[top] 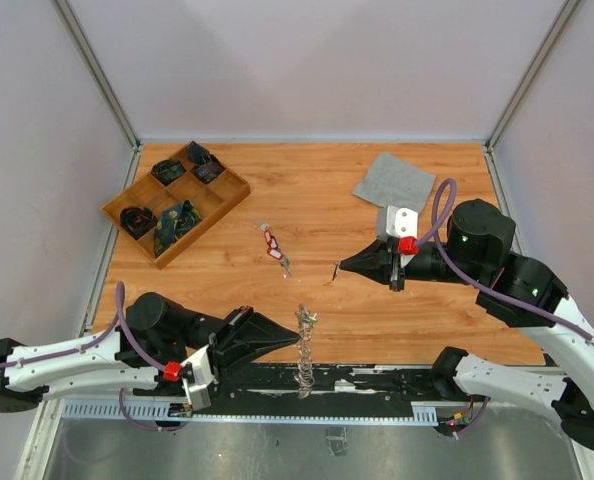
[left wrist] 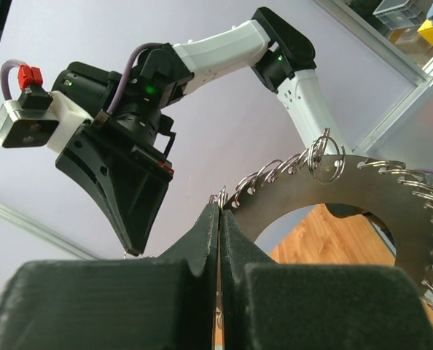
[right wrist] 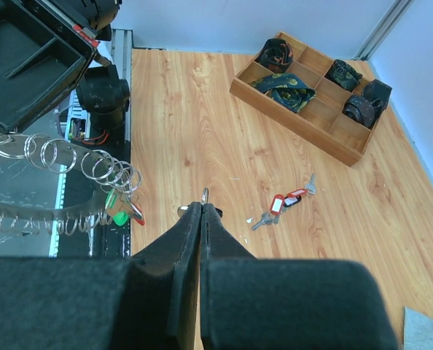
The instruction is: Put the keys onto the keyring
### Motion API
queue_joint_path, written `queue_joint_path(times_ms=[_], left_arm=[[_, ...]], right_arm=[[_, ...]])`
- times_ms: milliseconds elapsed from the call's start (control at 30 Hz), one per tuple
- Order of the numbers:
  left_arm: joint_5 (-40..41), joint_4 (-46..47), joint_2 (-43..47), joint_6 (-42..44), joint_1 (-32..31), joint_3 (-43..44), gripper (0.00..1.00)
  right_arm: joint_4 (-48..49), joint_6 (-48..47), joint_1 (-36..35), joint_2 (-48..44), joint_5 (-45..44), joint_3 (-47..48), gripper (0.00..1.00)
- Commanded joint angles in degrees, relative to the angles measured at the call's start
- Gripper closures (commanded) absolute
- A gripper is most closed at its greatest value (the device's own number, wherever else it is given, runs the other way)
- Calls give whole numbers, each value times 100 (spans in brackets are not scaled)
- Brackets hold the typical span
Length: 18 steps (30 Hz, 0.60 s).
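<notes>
The keyring (top: 304,355) is held up on edge above the table's front; in the left wrist view it is a wide metal ring (left wrist: 362,182) fringed with small split rings. My left gripper (top: 295,337) is shut on its rim (left wrist: 219,206). In the right wrist view the keyring (right wrist: 27,206) shows at left, with green- and red-tagged keys (right wrist: 119,216) hanging from it. My right gripper (top: 343,265) is shut on a key by its small split ring (right wrist: 203,195), above the table and right of the keyring. Loose keys with red and black tags (top: 273,245) lie on the wood (right wrist: 282,206).
A wooden compartment tray (top: 202,232) with dark rolled items sits at the back left, also in the right wrist view (right wrist: 289,120). A grey cloth square (top: 394,181) lies at the back right. A black rail (top: 377,380) runs along the near edge.
</notes>
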<state>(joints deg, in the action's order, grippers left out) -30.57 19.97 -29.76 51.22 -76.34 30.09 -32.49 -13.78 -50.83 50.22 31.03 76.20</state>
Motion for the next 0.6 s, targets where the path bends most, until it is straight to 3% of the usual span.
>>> queue_joint_path(times_ms=[0,567], left_arm=[[-72,217,102,130,-47,15,100],[514,756,155,-59,-47,-197,99]], right_arm=[[-12,-123,10,-16,182,18,99],[0,-158,11,-173,300,30,99]])
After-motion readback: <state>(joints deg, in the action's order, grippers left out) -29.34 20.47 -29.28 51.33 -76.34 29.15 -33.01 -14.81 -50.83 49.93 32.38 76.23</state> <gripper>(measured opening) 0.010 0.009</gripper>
